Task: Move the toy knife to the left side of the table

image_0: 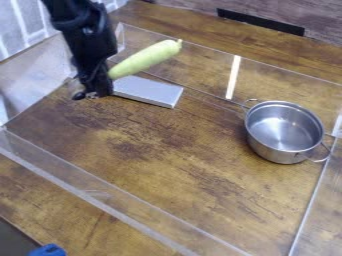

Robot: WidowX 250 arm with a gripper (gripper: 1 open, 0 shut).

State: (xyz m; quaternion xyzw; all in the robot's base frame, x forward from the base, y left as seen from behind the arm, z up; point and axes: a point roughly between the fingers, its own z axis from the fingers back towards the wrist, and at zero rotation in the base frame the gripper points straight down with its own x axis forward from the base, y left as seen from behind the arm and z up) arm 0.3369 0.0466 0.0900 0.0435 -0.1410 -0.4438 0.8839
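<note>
toy vegetable (143,59) held over the table (147,170)
gripper (88,92) jaws clamped on its lower end — pale body tilts up-right, above the grey slab (147,92)

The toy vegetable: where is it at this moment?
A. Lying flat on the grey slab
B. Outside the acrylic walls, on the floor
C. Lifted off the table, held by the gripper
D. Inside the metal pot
C: the toy vegetable sticks out from the shut gripper, above the table near the grey slab; the pot is empty.

A steel pot (283,131) sits well apart from a grey slab (147,92).
</note>
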